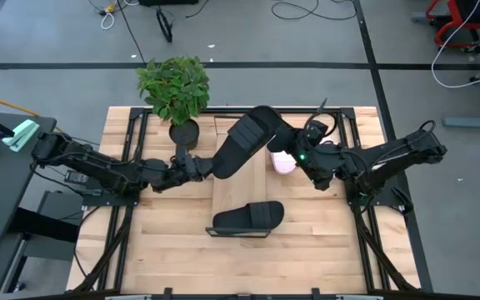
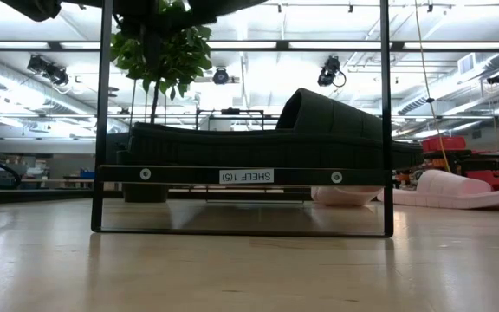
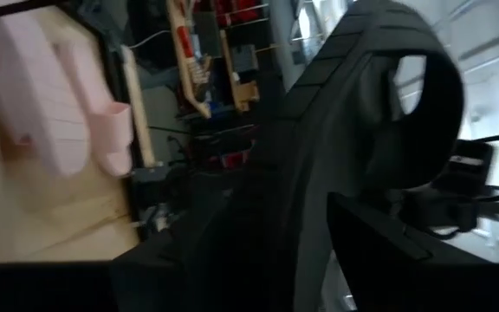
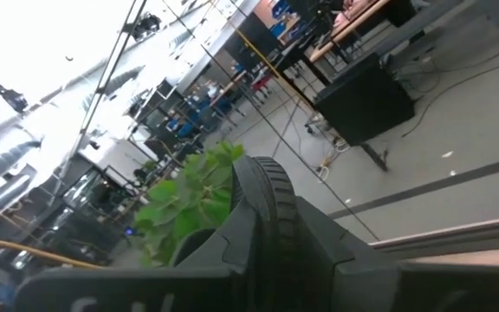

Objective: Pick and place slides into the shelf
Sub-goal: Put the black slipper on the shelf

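Mid-transfer: one black slide (image 1: 247,140) held aloft just above centre of the high view, heel end pinched at the left gripper (image 1: 192,165), toe end met by the right gripper (image 1: 307,155) from the right. Left fingers apparently closed on the sole edge; right fingers clamped, not merely touching.

Second black slide (image 1: 248,217) lying on the shelf (image 1: 228,198) plank, lower centre. A pale pink slide (image 1: 283,162) just right of the plank, tucked under the right wrist.

Likely trouble from here:
- Two arms on one foam-like shoe — any mismatch in motion could twist or tug it out of the left grip.
- Held by the very end, so the long sole may sag or swing on the way down.
- Plenty of bare plank behind the slide already placed, but a low approach could knock it off.
- Right arm close over the pink slide, easy to brush aside.

From the low view only: the shelf's black frame, its label, the parked slide in side profile, and another pink slide (image 2: 450,188) at far right. From the left wrist view only: the pink slide's ribbed sole (image 3: 37,95) at upper left. Potted plant (image 1: 175,87) in upper left of the high view.
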`<state>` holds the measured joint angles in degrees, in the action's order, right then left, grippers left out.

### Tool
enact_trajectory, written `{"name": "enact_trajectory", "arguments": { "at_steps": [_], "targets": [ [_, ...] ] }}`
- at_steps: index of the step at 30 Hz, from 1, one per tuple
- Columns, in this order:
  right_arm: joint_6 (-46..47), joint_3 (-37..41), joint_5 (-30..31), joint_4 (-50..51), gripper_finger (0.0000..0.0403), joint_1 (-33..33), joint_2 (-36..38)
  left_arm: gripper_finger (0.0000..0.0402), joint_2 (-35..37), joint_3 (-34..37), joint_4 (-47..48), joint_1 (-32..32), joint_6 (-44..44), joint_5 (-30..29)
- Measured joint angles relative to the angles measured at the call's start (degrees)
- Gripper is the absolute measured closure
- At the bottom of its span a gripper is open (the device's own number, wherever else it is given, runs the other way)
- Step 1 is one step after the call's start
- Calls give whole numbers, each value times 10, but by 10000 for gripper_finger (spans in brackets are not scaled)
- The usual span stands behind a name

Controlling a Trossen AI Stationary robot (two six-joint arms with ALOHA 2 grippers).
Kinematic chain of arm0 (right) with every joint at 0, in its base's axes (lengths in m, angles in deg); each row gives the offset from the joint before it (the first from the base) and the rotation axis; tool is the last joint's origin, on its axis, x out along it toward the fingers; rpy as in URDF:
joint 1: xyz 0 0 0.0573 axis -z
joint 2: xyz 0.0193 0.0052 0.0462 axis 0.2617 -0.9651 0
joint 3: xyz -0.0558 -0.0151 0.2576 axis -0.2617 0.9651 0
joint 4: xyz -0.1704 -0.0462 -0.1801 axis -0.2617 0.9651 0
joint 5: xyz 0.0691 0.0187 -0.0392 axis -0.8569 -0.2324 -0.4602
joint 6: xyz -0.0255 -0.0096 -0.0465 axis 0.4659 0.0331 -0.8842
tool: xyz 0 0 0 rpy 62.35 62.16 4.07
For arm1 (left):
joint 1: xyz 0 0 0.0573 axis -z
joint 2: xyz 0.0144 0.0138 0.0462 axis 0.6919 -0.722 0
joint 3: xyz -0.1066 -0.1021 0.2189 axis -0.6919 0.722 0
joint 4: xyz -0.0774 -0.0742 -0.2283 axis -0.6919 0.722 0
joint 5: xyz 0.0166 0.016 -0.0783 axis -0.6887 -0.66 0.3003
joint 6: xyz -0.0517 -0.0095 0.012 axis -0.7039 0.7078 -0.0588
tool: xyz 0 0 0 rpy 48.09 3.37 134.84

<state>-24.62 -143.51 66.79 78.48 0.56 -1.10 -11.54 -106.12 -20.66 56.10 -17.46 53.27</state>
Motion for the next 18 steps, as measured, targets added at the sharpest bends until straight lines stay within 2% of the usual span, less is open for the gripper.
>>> {"name": "enact_trajectory", "arguments": {
  "at_steps": [6,14,18],
  "targets": [
    [-3,0,-6,1,350,3,-7,235,0,0,-11,0,2,0],
    [-25,0,-10,4,350,4,-6,316,0,0,-14,0,13,0],
    [-26,0,-11,13,350,4,-6,320,0,0,-12,0,15,0]
  ]
}}
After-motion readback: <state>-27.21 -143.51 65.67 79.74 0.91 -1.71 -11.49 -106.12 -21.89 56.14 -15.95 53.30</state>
